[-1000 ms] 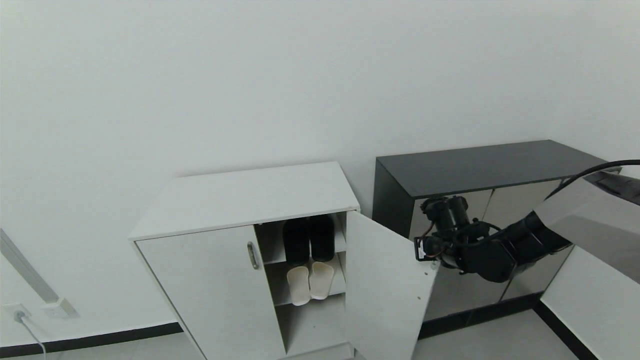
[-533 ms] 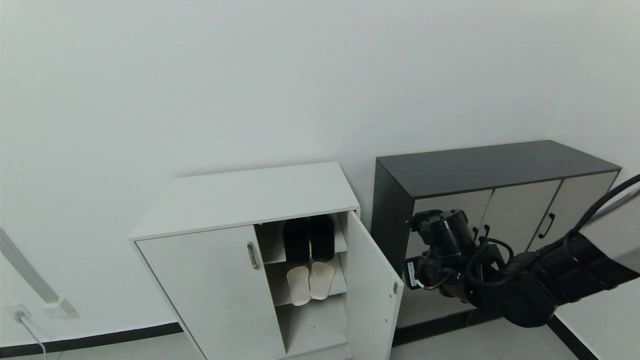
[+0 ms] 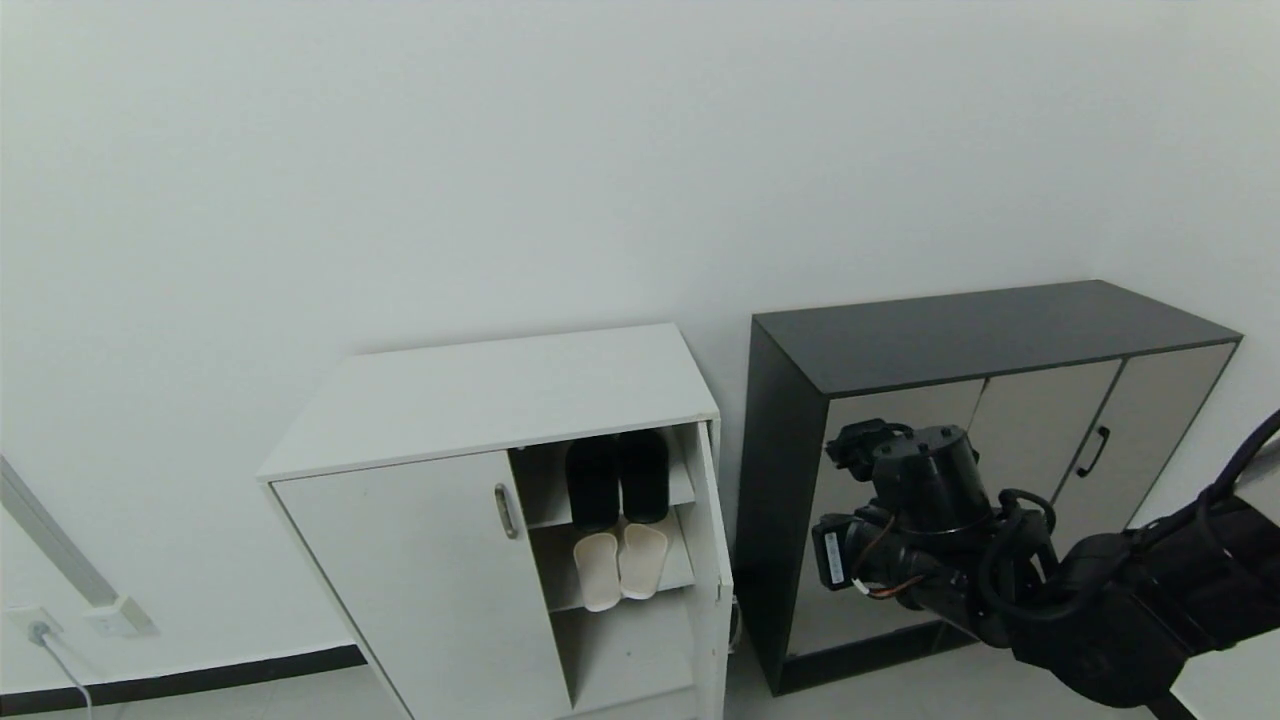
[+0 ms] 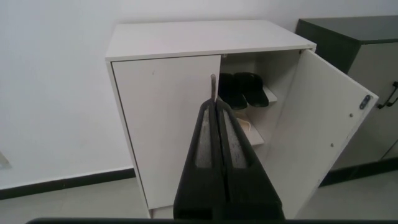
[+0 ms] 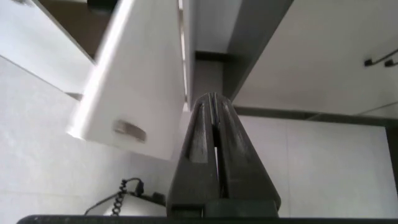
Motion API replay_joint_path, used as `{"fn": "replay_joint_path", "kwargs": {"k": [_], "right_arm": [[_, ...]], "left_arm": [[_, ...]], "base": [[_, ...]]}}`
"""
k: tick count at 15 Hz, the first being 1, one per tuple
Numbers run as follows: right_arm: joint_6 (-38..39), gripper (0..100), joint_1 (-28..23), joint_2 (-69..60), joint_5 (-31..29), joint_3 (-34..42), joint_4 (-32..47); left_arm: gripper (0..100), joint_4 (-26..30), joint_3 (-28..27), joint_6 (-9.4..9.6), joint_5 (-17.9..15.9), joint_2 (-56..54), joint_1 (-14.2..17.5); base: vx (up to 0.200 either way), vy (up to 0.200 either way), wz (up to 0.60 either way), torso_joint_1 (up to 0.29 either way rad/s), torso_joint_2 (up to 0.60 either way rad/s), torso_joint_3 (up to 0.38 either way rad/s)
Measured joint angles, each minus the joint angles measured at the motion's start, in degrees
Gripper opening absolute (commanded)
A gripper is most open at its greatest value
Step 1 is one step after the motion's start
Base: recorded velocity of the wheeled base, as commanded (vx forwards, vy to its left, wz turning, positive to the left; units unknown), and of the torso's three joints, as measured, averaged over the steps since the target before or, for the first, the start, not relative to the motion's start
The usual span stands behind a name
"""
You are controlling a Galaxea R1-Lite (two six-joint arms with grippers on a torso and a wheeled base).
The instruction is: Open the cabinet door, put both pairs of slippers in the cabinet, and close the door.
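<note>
The right hand (image 5: 214, 102) has its two fingers pressed together with nothing between them. It sits low in front of the dark cabinet (image 3: 960, 340), on the end of the right arm (image 3: 1010, 590). From there, the thing that matters lies toward the robot's left: the open door (image 3: 712, 560) of the white cabinet (image 3: 500, 395). Seen from the head, that door stands nearly edge-on, roughly square to the cabinet front. It is hinged on the side next to the dark cabinet, so its outer face with the handle (image 5: 127, 129) is turned toward the right hand. There looks to be a gap between hand and door, though I can't say for sure that nothing touches.

Past the door, inside, the black slippers (image 3: 618, 478) sit on the upper shelf and the white slippers (image 3: 620, 565) on the shelf below. Each pair lies side by side with its long axis running front to back, within the opening as far as I can see.

The left hand (image 4: 214, 106), fingers likewise closed on nothing, hangs well back, facing the shut left door (image 4: 165, 118).

I'd say only the closing is left, and the right hand is the nearer one. A push leftward on the outer face, out toward the handle end, should swing the door home.
</note>
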Motion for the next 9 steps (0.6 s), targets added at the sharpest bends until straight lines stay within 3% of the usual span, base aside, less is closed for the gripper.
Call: {"fn": "replay_joint_path", "kwargs": {"k": [1, 6, 9], "right_arm": [[0.00, 0, 0.34, -0.01, 0.00, 0.46, -0.15], [-0.28, 0, 1.30, -0.09, 2.08, 2.94, -4.06], [-0.35, 0, 1.33, 0.38, 2.63, 3.24, -4.55]], "left_arm": [[0, 0.00, 0.00, 0.00, 0.00, 0.00, 0.00], [0, -0.06, 0.00, 0.00, 0.00, 0.00, 0.07], [0, -0.04, 0.00, 0.00, 0.00, 0.00, 0.07]], "base": [[0.000, 0.000, 0.00, 0.000, 0.00, 0.000], [0.000, 0.000, 0.60, 0.001, 0.00, 0.004], [0.000, 0.000, 0.00, 0.000, 0.00, 0.000]]}}
